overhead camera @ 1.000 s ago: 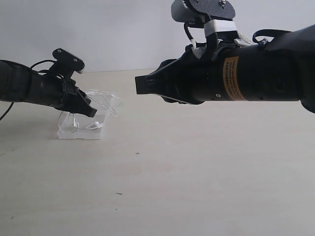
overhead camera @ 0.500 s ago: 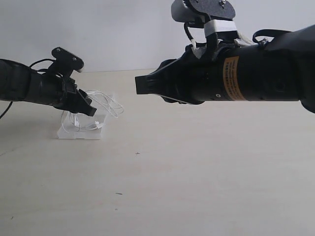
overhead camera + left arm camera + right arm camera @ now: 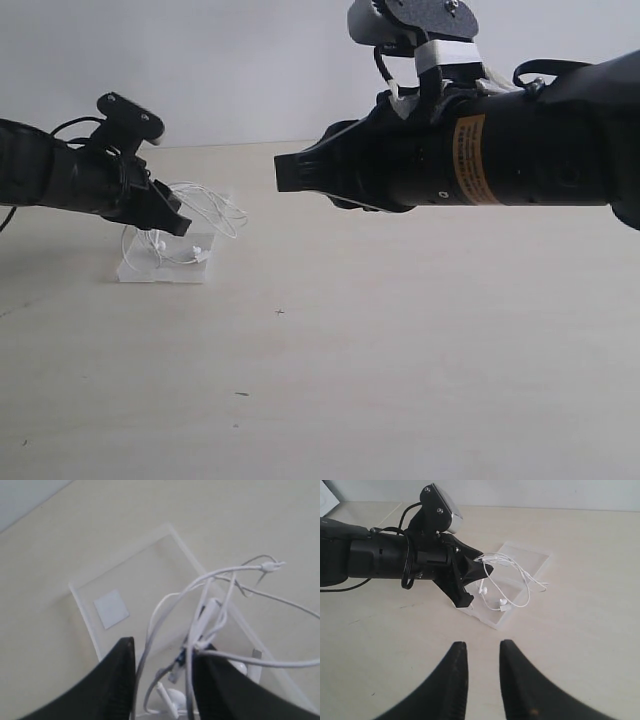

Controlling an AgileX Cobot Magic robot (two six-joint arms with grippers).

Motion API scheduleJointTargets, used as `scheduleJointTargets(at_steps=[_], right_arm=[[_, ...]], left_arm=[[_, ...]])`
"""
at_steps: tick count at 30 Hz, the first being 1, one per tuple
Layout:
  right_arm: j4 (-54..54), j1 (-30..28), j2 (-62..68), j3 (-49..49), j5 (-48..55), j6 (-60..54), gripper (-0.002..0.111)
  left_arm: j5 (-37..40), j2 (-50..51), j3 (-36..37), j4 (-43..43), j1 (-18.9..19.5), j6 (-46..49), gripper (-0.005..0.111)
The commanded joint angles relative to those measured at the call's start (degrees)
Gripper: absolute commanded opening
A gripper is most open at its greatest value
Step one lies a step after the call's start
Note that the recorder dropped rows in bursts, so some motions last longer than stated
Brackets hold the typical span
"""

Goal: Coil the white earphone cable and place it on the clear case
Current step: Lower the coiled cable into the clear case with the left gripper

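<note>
"On the clear case, is the cable down?"
"Mostly. Left hand loosened, strands threading through it. Retreating could snag them, dragging everything off. Right hand parted, empty."

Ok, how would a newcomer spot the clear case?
On the tan table, find the left gripper. Below its tips lies the clear case: a flat transparent box with a small whitish label, the white earphone cable looped over it.

orange arm label, print illegible
</note>
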Motion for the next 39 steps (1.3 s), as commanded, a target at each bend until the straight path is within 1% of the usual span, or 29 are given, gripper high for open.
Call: scheduleJointTargets(at_steps=[1,5,13,39], right_arm=[[-0.3,-0.3,0.1,0.3,0.4,-0.2,0.023],[-0.3,-0.3,0.1,0.3,0.4,-0.2,0.023],[-0.3,-0.3,0.1,0.3,0.4,-0.2,0.023],[-0.3,-0.3,0.1,0.3,0.4,-0.2,0.023]], left_arm=[[-0.9,-1.4,0.6,-0.6,0.1,-0.4,0.038],[-1.1,-2.3,1.3,-0.3,0.1,-0.4,0.038],[-4.9,-3.0,3.3,-0.3,0.1,0.2,0.038],[-6.5,-4.2,5.0,-0.2,0.3,0.4,0.038]])
